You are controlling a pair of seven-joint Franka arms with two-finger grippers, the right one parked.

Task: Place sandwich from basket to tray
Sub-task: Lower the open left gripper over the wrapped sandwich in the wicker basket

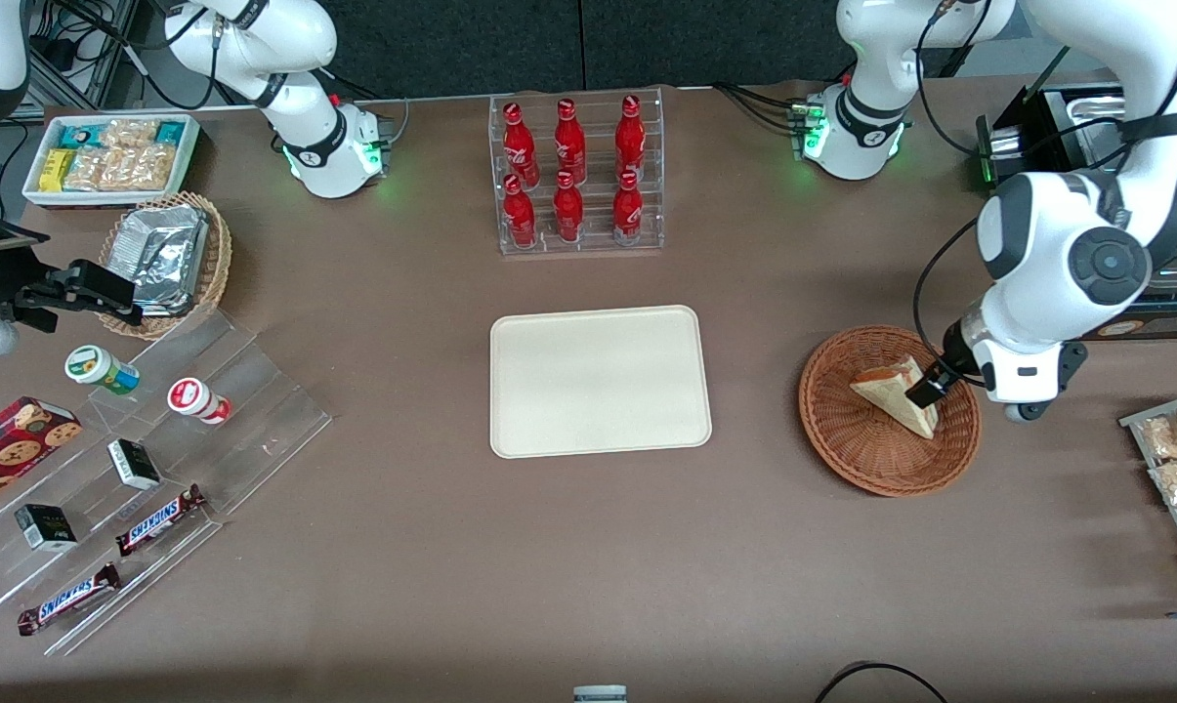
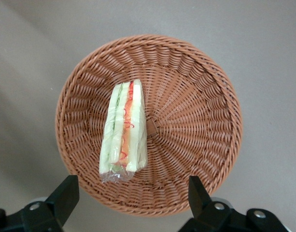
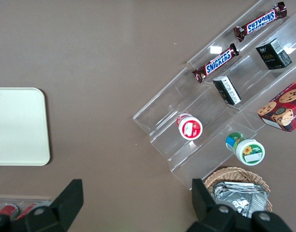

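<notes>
Toward the working arm's end of the worktop [image 1: 588, 547], the sandwich [image 2: 124, 130] lies in the reddish-brown wicker basket [image 2: 205, 96], its red and green filling layers facing up in the wrist view. Above the basket hovers the left gripper [image 2: 131, 198], fingers [image 2: 65, 195] spread wide and holding nothing, with one black fingertip showing just over the sandwich in the front view. Beside the basket, toward the parked arm, sits the cream-white tray [image 1: 600, 381], bare, and farther from the front camera stands a rack of red bottles [image 1: 573, 171].
</notes>
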